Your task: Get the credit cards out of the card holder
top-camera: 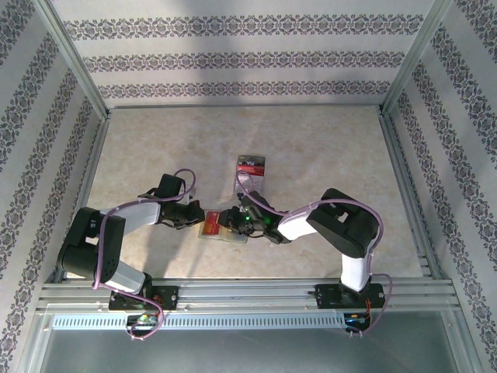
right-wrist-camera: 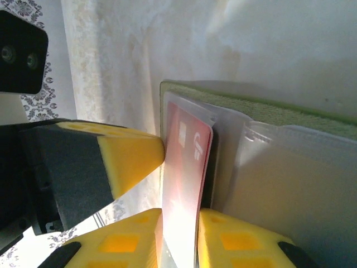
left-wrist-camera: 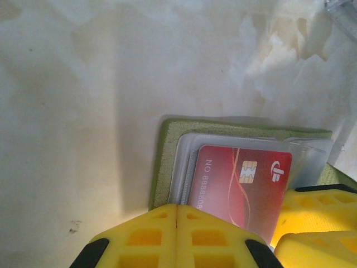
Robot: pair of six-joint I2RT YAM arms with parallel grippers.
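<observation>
Low over wallet [left-wrist-camera: 165, 167], right claw [right-wrist-camera: 179, 234] open around card [right-wrist-camera: 187, 167]

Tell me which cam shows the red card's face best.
Left wrist: the red card faces it, with the chip, logo and part of the number readable. Right wrist sees the card nearly edge-on, between the right claw's open fingers. Top external gives just a small red patch between the arms.

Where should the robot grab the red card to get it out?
Best pinch the red card across its flat faces at the edge facing the right gripper, coming from that side. It's thin and stands clear of the card holder pockets there, while the left gripper seems to pin the holder.
</observation>
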